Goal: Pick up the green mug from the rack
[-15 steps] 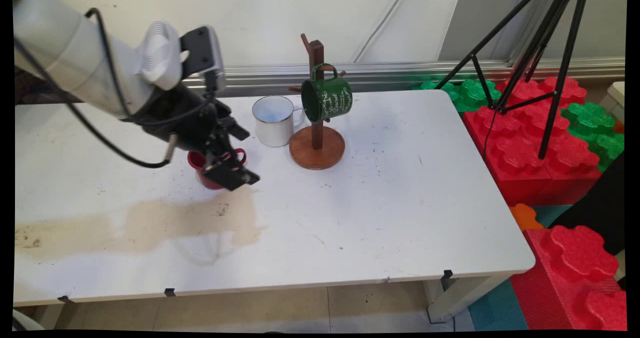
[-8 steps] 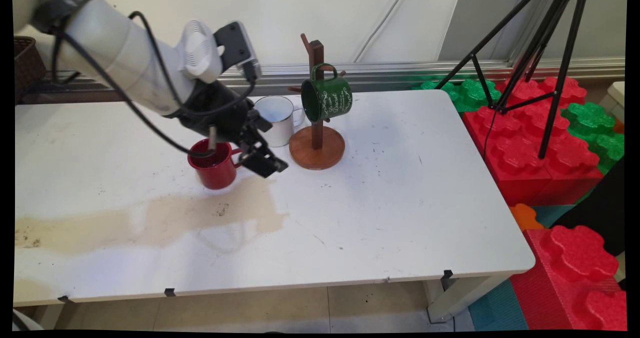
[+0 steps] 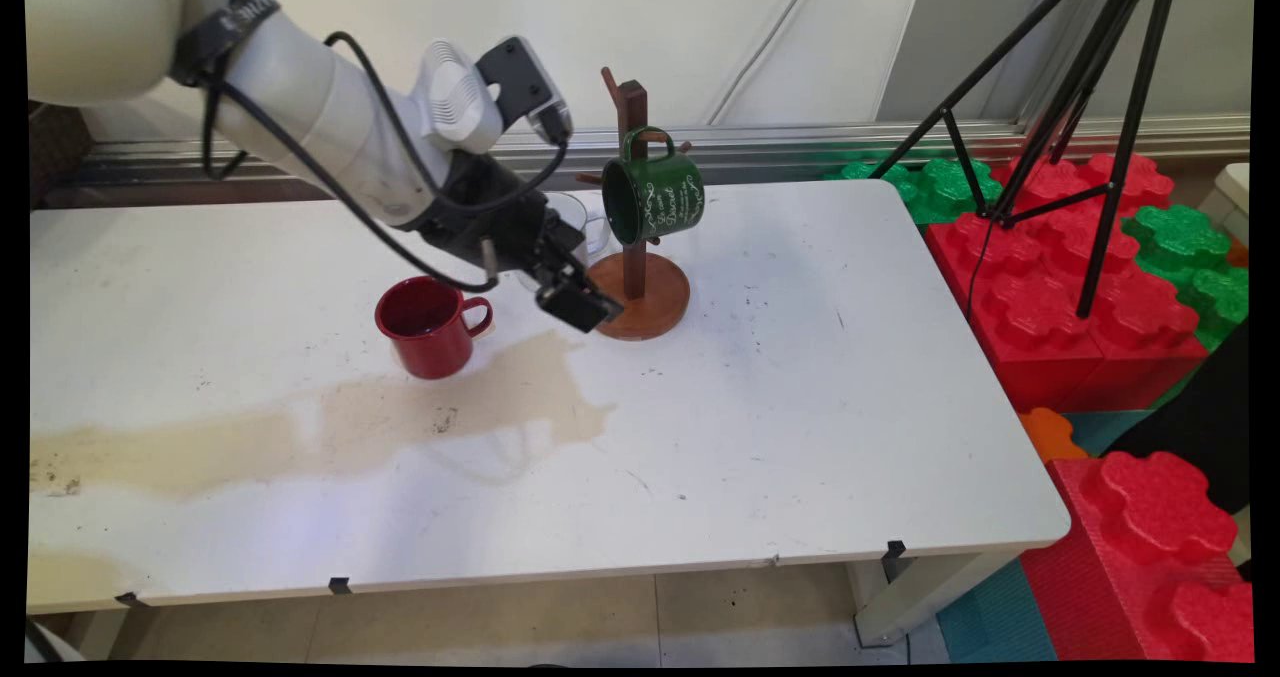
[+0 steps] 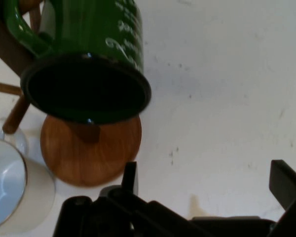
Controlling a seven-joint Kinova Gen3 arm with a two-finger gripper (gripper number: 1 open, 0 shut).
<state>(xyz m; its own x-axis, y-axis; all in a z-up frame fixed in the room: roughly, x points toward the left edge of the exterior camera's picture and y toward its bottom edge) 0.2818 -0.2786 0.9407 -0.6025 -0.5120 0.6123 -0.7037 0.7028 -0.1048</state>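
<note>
You are looking at a robotics lab or test room, not a home. A stained white table (image 3: 800, 407) fills the centre of the frame, against a plain panelled wall (image 3: 700, 37). At the upper right stands a black tripod (image 3: 1090, 137); beneath it, along the right edge, lie oversized red and green foam building blocks (image 3: 1100, 287). Pale tiled floor (image 3: 600, 617) shows at the bottom.

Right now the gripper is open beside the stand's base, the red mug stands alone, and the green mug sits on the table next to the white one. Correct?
Not quite. The green mug is not on the table; it hangs from a peg of the stand, as the main view shows. The rest holds: the gripper is open beside the stand's base, the red mug stands alone, and the white mug is next to the stand.
</note>
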